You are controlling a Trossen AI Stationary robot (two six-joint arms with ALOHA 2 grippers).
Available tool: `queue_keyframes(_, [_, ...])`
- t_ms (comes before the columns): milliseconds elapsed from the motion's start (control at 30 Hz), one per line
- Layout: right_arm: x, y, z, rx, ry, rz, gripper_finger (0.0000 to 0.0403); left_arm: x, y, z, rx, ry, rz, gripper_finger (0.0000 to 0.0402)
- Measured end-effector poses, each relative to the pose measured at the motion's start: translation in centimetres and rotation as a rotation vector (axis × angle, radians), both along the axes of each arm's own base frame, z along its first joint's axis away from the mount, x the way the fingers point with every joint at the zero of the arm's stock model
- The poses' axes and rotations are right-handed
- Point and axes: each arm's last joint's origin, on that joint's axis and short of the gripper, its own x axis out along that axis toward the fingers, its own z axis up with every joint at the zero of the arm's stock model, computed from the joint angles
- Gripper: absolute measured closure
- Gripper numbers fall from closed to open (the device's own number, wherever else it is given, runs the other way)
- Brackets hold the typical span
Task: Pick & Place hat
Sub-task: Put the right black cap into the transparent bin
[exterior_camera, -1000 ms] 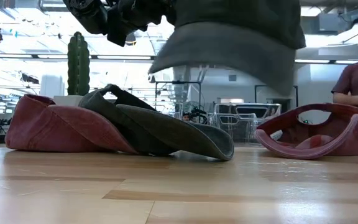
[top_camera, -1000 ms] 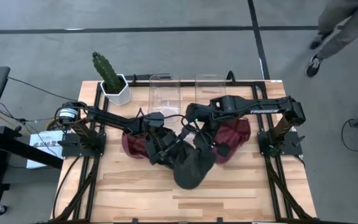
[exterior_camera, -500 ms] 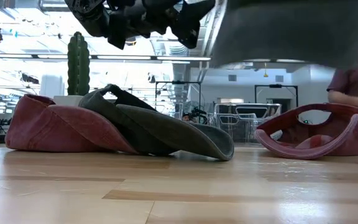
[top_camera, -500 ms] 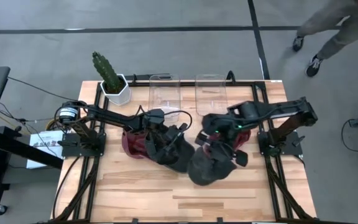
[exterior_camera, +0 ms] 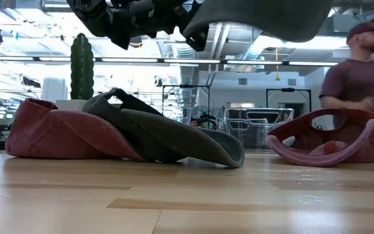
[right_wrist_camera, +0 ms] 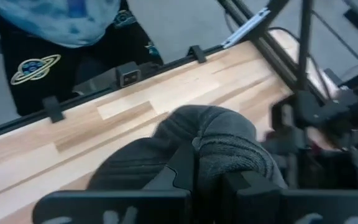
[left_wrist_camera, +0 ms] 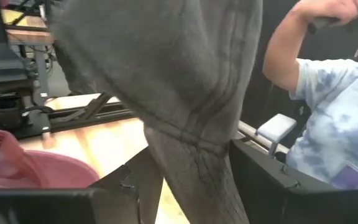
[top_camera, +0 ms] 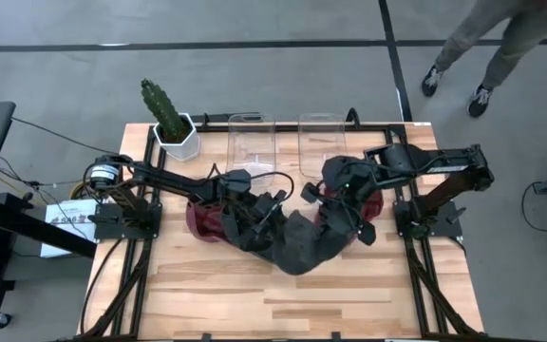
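Note:
A grey hat (top_camera: pixel 302 245) hangs in the air between my two grippers, high at the top of the low view (exterior_camera: pixel 258 16). My right gripper (top_camera: pixel 343 211) is shut on its crown, my left gripper (top_camera: pixel 266 217) on its other end. A second grey hat (exterior_camera: pixel 167 136) lies on the table with its crown leaning against a red hat (exterior_camera: pixel 57 136) at the left. Another red hat (exterior_camera: pixel 330 140) lies upside down at the right, under my right arm. My left gripper (left_wrist_camera: pixel 191 155) has the brim end of the grey hat (left_wrist_camera: pixel 194 168) between its two fingers, which lie across it. The crown bulges beyond the fingers, lifted clear of the table. My right gripper (right_wrist_camera: pixel 207 158) pinches a bunched fold of the grey hat's crown (right_wrist_camera: pixel 213 140) between its two fingers, coming from above and from the right. The hat is clear of the table and sags toward my left gripper.
Two clear containers (top_camera: pixel 252 138) (top_camera: pixel 321 133) stand at the far edge, with a potted cactus (top_camera: pixel 171 123) at the far left corner. One person (right_wrist_camera: pixel 61 37) stands close at the near edge and another (exterior_camera: pixel 362 71) stands beyond the table. Bare wood (top_camera: pixel 349 294) lies toward the near edge.
My right gripper carried the grey hat up and toward the table's right, away from my left gripper, then swung its free end back. The hat now stretches between both grippers, its brim end between the left fingers. My left arm has hardly moved.

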Motion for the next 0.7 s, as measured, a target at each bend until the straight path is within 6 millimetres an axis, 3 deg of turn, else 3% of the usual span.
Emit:
queue_keyframes(367, [0.4,-1.4,0.1,-0.001,-0.008,-0.071,0.0392,-0.1,-1.0,-0.2,0.005,0.014,-0.022,0.0236])
queue_keyframes(467, [0.4,-1.0,0.2,0.026,-0.003,-0.092,0.0384,-0.1,-0.9,-0.3,0.009,0.028,-0.015,0.0279])
queue_keyframes(600, [0.5,-0.7,0.3,0.067,0.019,-0.124,0.0361,-0.1,-0.8,-0.5,0.031,0.034,0.025,0.0375])
queue_keyframes(700, [0.4,-0.6,0.3,0.107,0.051,-0.162,0.0353,0.0,-0.7,-0.5,0.037,0.033,0.041,0.0383])
